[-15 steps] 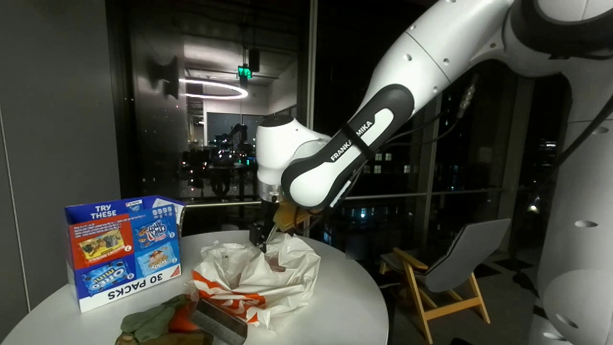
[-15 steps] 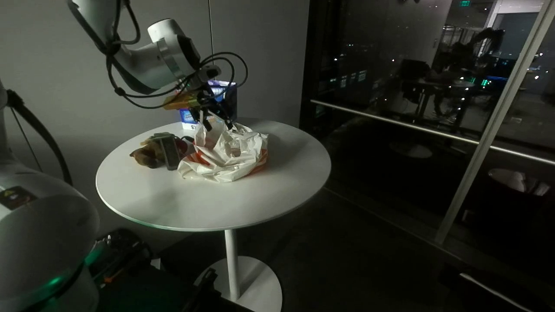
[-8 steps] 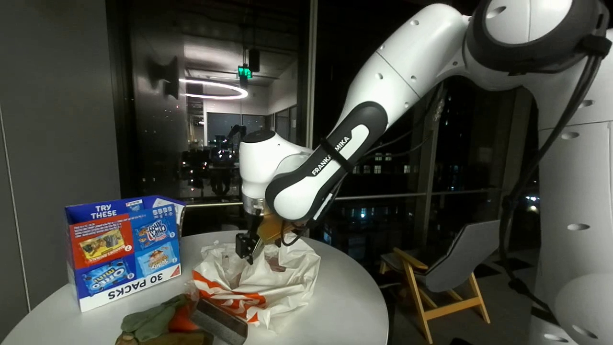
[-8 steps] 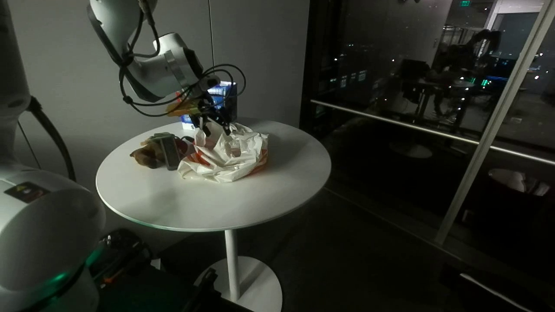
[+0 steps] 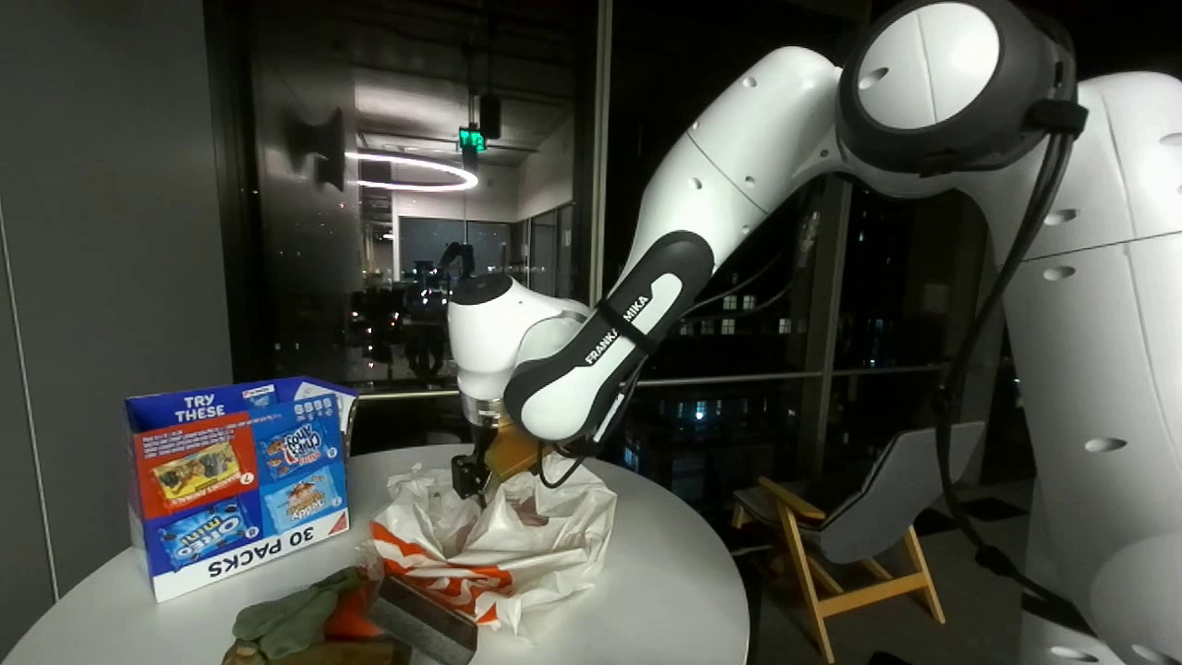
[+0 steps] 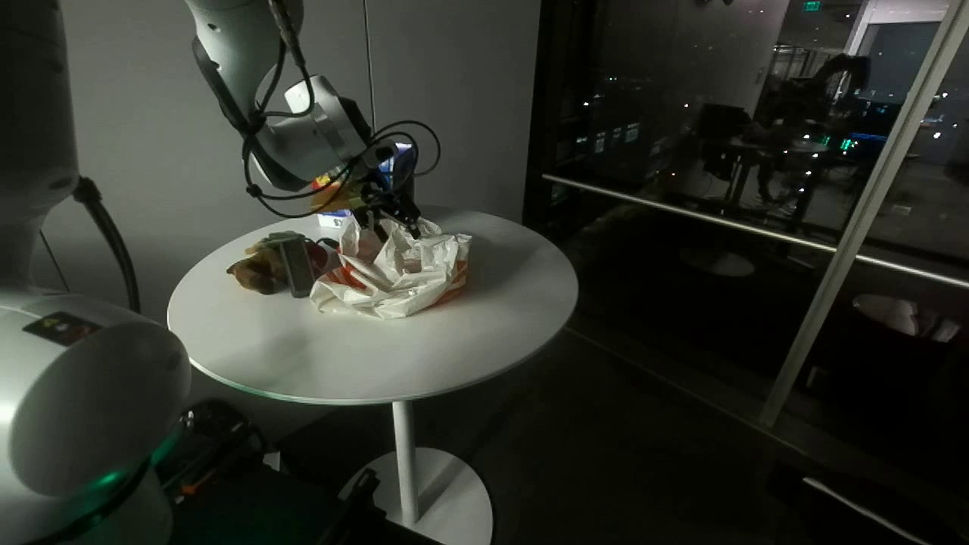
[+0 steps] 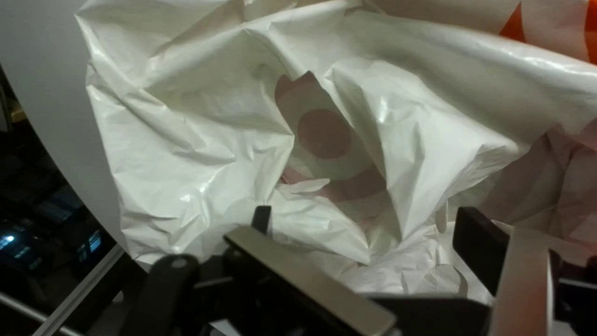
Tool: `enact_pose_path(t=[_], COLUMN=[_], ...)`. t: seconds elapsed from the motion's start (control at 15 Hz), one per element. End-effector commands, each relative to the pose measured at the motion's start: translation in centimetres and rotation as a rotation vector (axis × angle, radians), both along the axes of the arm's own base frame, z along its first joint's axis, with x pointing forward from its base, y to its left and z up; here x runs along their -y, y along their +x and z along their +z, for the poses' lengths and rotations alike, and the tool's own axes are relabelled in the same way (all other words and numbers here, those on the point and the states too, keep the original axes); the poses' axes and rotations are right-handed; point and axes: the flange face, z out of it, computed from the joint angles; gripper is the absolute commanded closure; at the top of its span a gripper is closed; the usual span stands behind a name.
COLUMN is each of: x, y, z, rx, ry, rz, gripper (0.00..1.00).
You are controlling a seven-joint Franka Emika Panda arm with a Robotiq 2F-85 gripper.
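Plastic bag [image 6: 401, 291], white with orange print, lies crumpled near the middle of a round table [image 6: 363, 359], inside the edge on every side. Over it, the robot's gripper [image 7: 371, 235] points down with its fingers [image 7: 480, 249] spread wide; whether they touch it cannot be told. Just beside the bag sits a dark gray block [image 5: 423, 621] next to a green bundle [image 5: 295, 611]; a snack box [image 5: 245, 485] stands near the table's wall-side edge.

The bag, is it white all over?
No, the bag has orange printing on its side in an exterior view.
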Motion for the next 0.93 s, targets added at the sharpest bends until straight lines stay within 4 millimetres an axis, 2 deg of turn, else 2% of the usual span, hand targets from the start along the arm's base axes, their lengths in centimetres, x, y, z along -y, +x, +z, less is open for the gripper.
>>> enact_pose_path(t=[0.0, 0.53, 0.6, 0.73, 0.87], x=[0.1, -0.1, -0.1, 0.0, 0.1], y=[1.2, 1.4, 1.4, 1.4, 1.2], z=[0.3, 1.8, 1.9, 2.1, 2.2], rx=[0.022, 0.045, 0.049, 0.05, 0.054], ry=[-0.006, 0.03, 0.03, 0.036, 0.038], rz=[-0.026, -0.029, -0.032, -0.038, -0.043], gripper=[0.26, 0.85, 0.95, 1.0, 1.0])
